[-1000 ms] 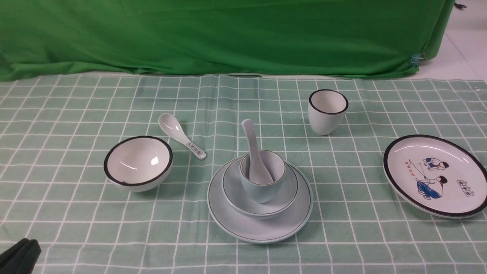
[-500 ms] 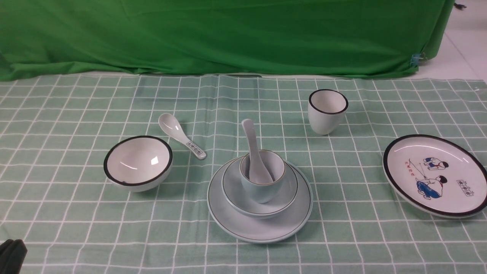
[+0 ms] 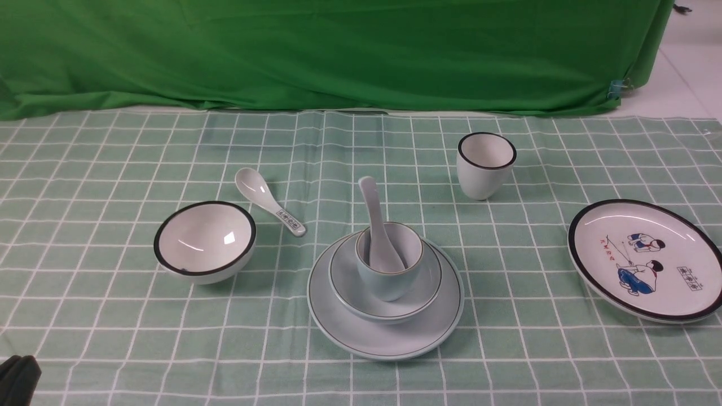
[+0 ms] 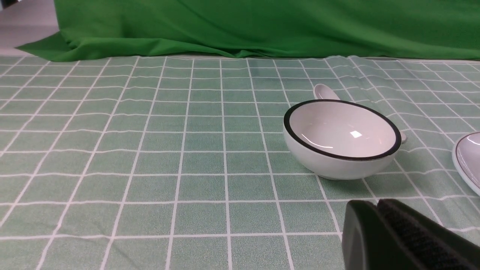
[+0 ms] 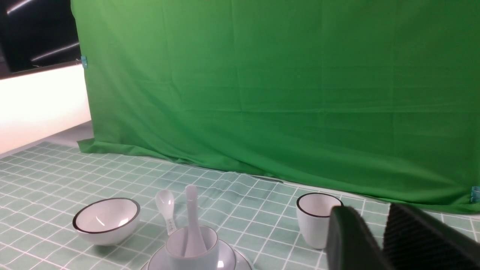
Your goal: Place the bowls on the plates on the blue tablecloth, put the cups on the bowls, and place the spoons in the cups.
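Glazed white bowl (image 4: 337, 165): probably slippery, brittle; best pinched at rim. Left fingers (image 4: 362, 236) closed, right fingers (image 5: 350, 236) parted, empty.

Showing two bowls, one white (image 3: 206, 239) and one pale-blue (image 3: 338, 282); two plates, one pale-blue (image 3: 389, 345) and one black-rimmed (image 3: 648, 259); two cups, one pale-blue (image 3: 388, 285) and one white (image 3: 484, 169); two spoons, one plain (image 3: 384, 251) and one marked (image 3: 262, 194); one gridded tablecloth (image 3: 101, 225) and one green backdrop cloth (image 3: 338, 51).

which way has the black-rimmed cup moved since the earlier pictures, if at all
No, the black-rimmed cup stands at the same grid lines of the blue tablecloth.
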Controlling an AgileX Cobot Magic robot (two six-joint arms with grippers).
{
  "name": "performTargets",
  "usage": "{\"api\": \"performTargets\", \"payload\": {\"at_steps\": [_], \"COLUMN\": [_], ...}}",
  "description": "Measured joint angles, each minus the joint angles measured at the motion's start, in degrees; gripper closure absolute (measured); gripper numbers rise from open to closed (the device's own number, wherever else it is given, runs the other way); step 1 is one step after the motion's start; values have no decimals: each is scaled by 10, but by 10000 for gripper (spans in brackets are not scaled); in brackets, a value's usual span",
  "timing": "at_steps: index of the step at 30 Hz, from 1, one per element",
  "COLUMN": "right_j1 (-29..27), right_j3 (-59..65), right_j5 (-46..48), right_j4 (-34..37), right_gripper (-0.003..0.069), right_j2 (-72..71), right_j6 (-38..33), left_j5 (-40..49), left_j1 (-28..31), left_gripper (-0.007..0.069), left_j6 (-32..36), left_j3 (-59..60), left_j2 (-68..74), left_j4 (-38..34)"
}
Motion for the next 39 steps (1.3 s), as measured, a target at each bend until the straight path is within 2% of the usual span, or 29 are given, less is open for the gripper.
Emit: {"api": "performTargets", "payload": {"at_steps": [16,22,26,27,32,33,34,36,39], "right_j1": [0,-8,-94,-100,-256,-256,-289,-303,-303], "right_j3": [0,23,83,90,217,222,253,263,263], "right_j5": [-1,-6,-9,-9,-9,-9,-3,-12,-21], "right_j4": [0,0,0,0,-1,-1,-1,-1,-1], "right_gripper": [424,424,423,422,423,423,421,421,421], "right_j2": [0,-11,-17,-17,-20,-20,-23,-25,-25], "right_j6": [-7,-64,-101,-103,-112,-112,-110,-110,-109], "left_j5": [0,0,0,0,0,0,1,1,1], "left_j1": [2,2,2,2,2,2,2,2,2], "left_gripper": [608,607,607,607,607,607,607,607,607], "left_j6": [3,3,3,3,3,3,3,3,3], "left_j3": [0,0,0,0,0,0,0,0,0], "left_j2": [0,0,0,0,0,0,0,0,0], "left_j4": [0,0,0,0,0,0,0,0,0]}}
